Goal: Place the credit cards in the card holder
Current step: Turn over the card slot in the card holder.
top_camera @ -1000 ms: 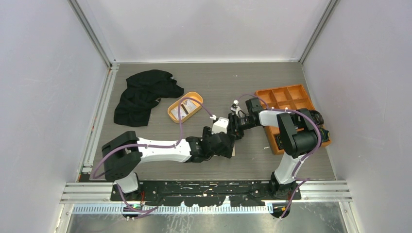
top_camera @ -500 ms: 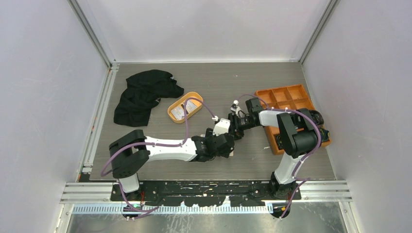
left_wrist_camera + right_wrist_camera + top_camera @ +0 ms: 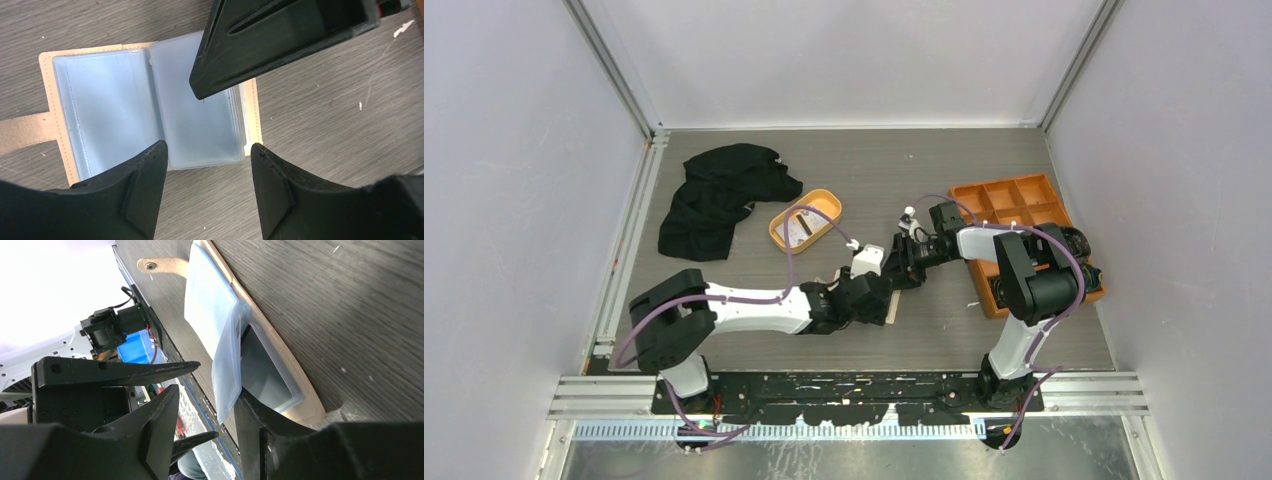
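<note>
Hovering open, empty, the left hand is sitting directly over the holder; the open right hand is propping its sleeve.

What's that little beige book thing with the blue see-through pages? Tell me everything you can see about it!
The small beige leather-like card holder lies open, flat on the grey wood-grain table. Its rim is stitched, and a snap tab sticks out one side. Inside are pale blue see-through plastic sleeves; a dark card shows in one of them. One sleeve stands lifted, a black finger of the right gripper against it. The left gripper hovers open over its edge.
</note>
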Robot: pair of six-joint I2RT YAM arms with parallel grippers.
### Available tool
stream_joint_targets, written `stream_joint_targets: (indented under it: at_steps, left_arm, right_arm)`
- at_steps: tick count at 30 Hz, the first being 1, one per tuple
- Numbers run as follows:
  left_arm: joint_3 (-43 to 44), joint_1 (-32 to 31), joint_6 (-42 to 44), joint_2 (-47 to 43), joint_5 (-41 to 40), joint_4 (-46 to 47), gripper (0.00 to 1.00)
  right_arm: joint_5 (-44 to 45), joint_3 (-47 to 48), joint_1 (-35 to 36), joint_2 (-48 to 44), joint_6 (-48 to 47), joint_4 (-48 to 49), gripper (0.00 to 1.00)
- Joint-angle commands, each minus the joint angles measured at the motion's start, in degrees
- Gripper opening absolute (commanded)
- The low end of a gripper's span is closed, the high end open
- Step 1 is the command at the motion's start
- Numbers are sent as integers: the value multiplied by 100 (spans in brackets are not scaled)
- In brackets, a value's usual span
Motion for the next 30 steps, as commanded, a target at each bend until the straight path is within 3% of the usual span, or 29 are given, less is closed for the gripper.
stream_joint_targets:
  at_steps: [1, 16, 24, 30]
  left_arm:
    - [-253, 93, 98, -377, 328, 853, 62]
    - [-1384, 318, 90, -1267, 1339, 2340, 74]
    - [-1996, 584, 128, -1825, 1260, 2104, 74]
    - [-1894, 597, 205, -1574, 1267, 2043, 71]
  right_arm:
    - [-234, 180, -13, -20, -49, 44, 50]
    - [-438, 154, -14, 50, 126, 312, 51]
    - [-423, 193, -18, 2, 13, 232, 49]
    - [-354, 232, -20, -33, -68, 128, 43]
